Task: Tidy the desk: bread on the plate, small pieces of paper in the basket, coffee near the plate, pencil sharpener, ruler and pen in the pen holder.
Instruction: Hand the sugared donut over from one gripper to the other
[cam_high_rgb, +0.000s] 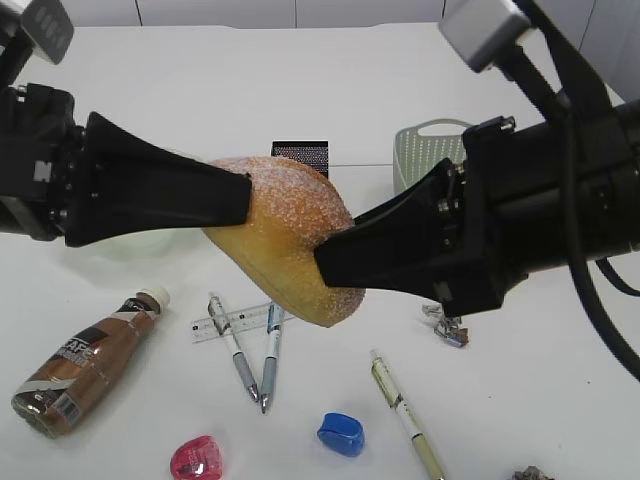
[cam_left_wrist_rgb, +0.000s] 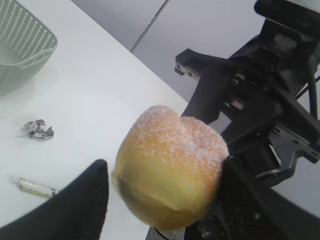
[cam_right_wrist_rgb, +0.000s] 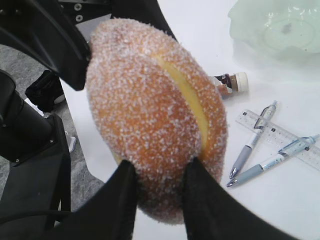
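The bread (cam_high_rgb: 285, 240), a sugared bun, hangs in the air above the middle of the desk (cam_high_rgb: 520, 400), between the two arms. It looks like a handover, I think because the plate (cam_right_wrist_rgb: 277, 27) stands on the left arm's side, at about 9 o'clock from the bun.

The right gripper (cam_right_wrist_rgb: 157, 175) has its fingers (cam_right_wrist_rgb: 117, 200) closed on the lower end of the bun; they press into the crust and carry it. The left gripper (cam_high_rgb: 240, 195) touches the upper end with one finger. In the left wrist view its fingers (cam_left_wrist_rgb: 75, 200) stand on both sides of the bun, rather wide, and I cannot tell if they hold it already.

Under the bun lie the ruler (cam_high_rgb: 235, 322) and two pens (cam_high_rgb: 235, 350), the coffee bottle (cam_high_rgb: 85, 365) at 8 o'clock, the basket (cam_high_rgb: 430, 150) at 2 o'clock.
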